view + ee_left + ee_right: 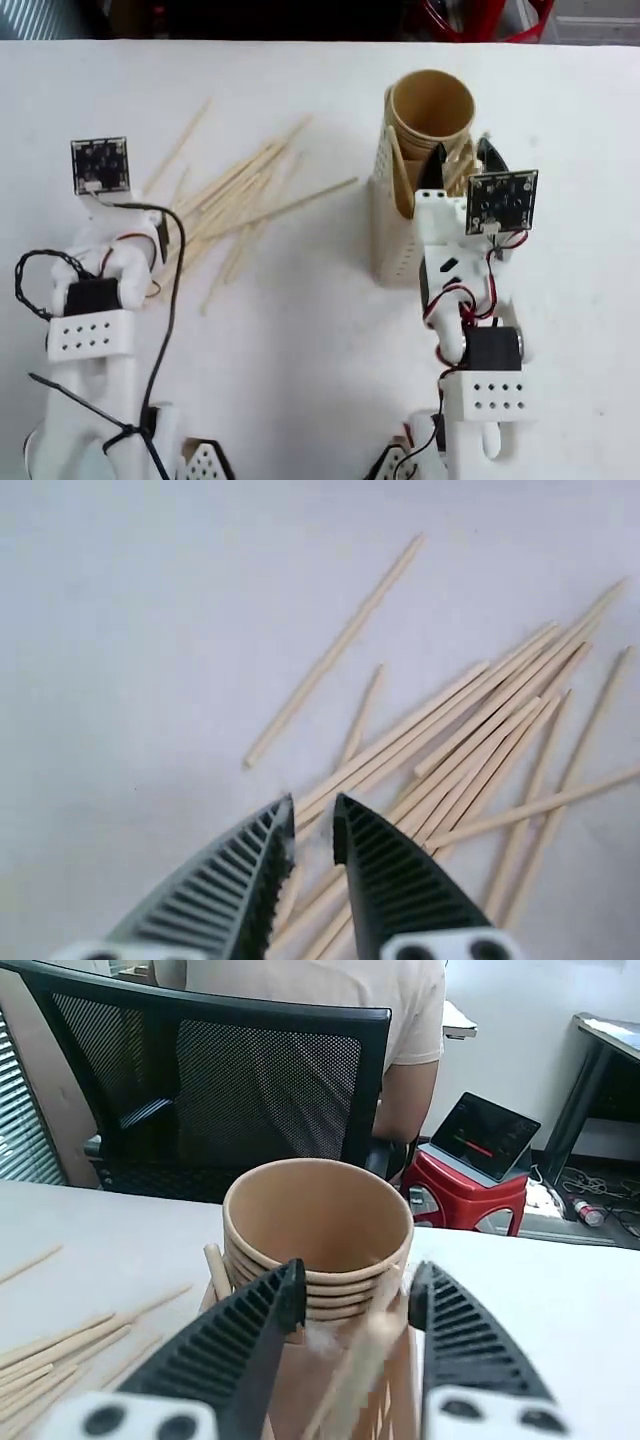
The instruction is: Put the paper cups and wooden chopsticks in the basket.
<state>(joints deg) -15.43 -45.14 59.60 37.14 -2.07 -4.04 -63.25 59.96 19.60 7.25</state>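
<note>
Right claw (pixel 355 1300) is spread wide right over the basket (pixel 384 215), both jaws on the near side of the stack of paper cups (pixel 318 1230) that's standing upright inside it. There's a blurry wooden stick (pixel 360 1365) in the gap between the jaws, and neither jaw looks pressed against it. Off to the left-arm side of the basket, the left claw (pixel 312 815) is low over the loose wooden chopsticks (pixel 480 750). Its jaws are only a sliver apart, and I can't tell if they've pinched one. The pile is fanned out flat on the white desk (pixel 300 380), well apart from the basket.
</note>
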